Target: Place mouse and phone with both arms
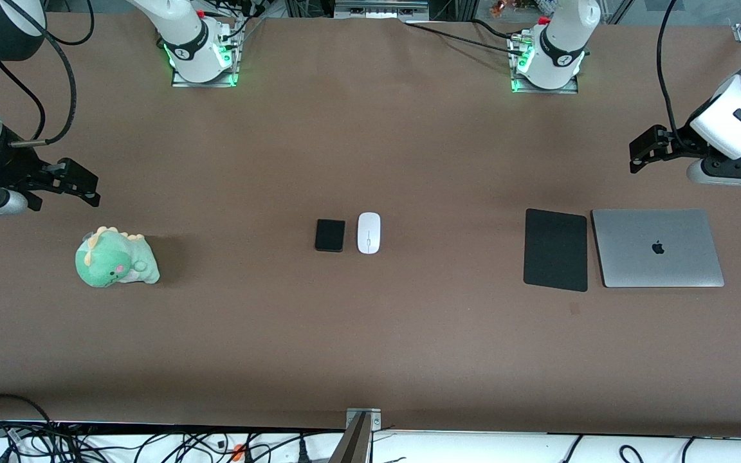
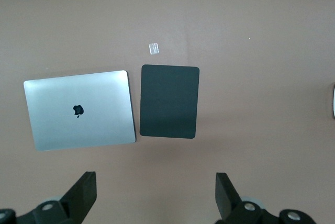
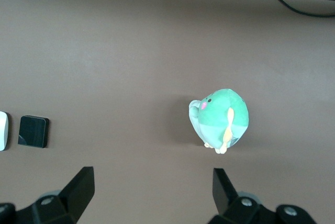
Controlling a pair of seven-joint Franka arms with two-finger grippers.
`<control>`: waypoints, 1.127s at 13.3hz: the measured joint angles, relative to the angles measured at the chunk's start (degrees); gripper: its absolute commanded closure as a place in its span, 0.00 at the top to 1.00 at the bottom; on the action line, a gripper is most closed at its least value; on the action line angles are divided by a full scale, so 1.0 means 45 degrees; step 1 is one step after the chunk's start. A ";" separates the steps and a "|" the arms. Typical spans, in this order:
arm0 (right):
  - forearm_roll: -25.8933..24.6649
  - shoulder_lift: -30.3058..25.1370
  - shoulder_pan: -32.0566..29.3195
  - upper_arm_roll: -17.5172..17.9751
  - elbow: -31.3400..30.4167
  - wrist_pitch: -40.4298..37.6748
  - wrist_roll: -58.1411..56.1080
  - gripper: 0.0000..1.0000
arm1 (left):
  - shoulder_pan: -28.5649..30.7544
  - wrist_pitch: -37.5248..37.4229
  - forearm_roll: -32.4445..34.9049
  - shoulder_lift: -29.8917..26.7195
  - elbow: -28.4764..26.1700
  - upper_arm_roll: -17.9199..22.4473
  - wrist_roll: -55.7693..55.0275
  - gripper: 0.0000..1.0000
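both grippers, left (image 1: 642,154) near the pad (image 1: 556,249), right (image 1: 78,186) near the toy (image 1: 115,258), hang wide open. mouse (image 1: 368,233) and phone (image 1: 330,235) lie side by side mid-table, so grabbing one might bump the other.

White mouse (image 1: 368,233) flat beside black phone (image 1: 330,235) (mid-table, just apart)

- Two arms, glossy white jointed shells; round bases on metal plates, green lights at the foot, black ring band with small mark.
- Black cables loop along the links.
- left gripper (image 1: 642,153) black, blocky fingers; white wrist housing with dark slot.
- right gripper (image 1: 80,184) black; silver metal cylinder at wrist, small blue light.
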 measured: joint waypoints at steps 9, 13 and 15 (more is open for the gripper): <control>0.0000 -0.0043 0.0004 0.0014 0.0000 -0.0041 0.0000 1.00 | -0.0001 -0.0192 0.0000 0.0019 0.0000 -0.0005 0.0000 1.00; -0.0001 -0.0056 0.0067 0.0037 0.0000 -0.0045 0.0000 1.00 | -0.0021 -0.1313 0.0000 0.0081 0.0001 -0.0029 -0.0023 1.00; -0.0001 -0.0058 0.0132 0.0038 0.0000 -0.0045 0.0000 1.00 | -0.0005 -0.1238 0.0000 0.0149 0.0002 -0.0011 -0.0019 1.00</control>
